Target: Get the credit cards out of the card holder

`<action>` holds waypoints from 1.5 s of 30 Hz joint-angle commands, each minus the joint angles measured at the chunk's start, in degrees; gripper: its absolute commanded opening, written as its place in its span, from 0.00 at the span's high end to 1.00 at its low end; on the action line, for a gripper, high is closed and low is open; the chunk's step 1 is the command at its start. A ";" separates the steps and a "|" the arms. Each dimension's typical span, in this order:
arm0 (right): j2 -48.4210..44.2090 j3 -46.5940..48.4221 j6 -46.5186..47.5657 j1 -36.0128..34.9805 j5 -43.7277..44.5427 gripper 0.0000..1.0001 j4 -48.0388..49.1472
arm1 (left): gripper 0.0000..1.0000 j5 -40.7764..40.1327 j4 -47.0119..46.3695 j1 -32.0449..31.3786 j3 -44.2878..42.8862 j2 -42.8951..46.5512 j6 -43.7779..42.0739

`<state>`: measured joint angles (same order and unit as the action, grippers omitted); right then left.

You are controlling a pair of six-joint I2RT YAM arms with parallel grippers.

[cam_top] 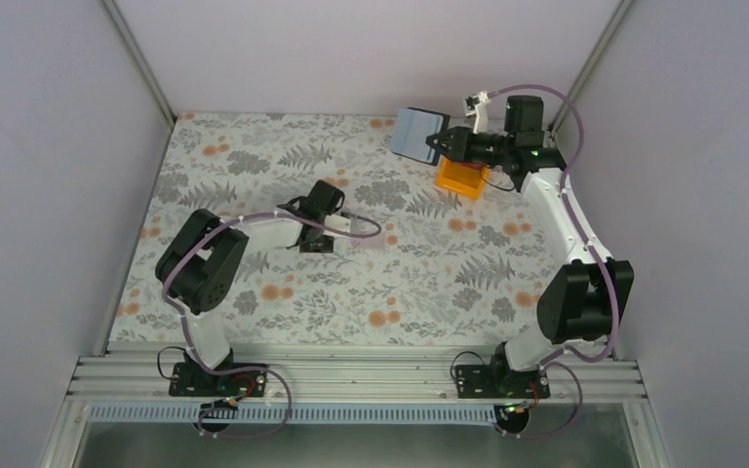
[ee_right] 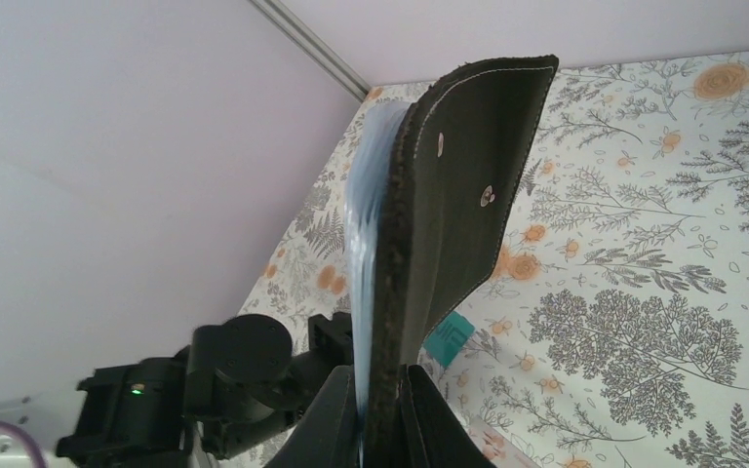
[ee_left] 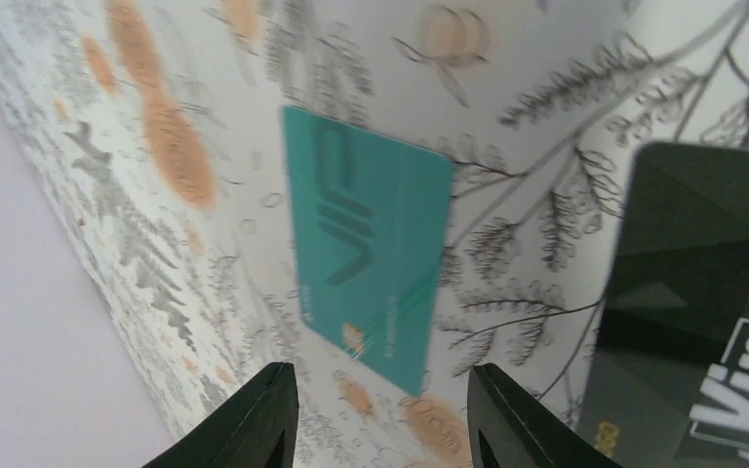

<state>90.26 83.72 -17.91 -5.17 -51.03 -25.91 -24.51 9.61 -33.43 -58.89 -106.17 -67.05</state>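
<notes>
My right gripper (cam_top: 441, 145) is shut on the lower edge of the card holder (cam_top: 418, 132) and holds it up in the air at the back right. In the right wrist view the card holder (ee_right: 458, 195) stands upright between the jaws of the right gripper (ee_right: 387, 414), with its bluish sleeves (ee_right: 363, 234) on the left. My left gripper (ee_left: 382, 419) is open and empty, low over the table. A teal-green card (ee_left: 371, 258) lies flat just ahead of it and a black card with white marks (ee_left: 712, 322) lies to its right. The teal card also shows in the right wrist view (ee_right: 449, 338).
An orange bin (cam_top: 460, 177) stands on the table below the right gripper. The left arm (ee_right: 224, 375) shows behind the card holder in the right wrist view. A pale card edge (ee_right: 495, 444) lies on the floral table cover (cam_top: 429, 273). Walls close in the left, back and right sides.
</notes>
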 commanded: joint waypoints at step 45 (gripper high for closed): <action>7.36 18.84 30.86 -27.22 -23.64 0.96 -5.99 | 0.00 97.91 37.49 38.35 -22.83 29.84 40.40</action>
<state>98.32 101.03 8.45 -31.70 -69.34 -30.70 73.06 49.15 4.86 -82.48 -76.53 -26.83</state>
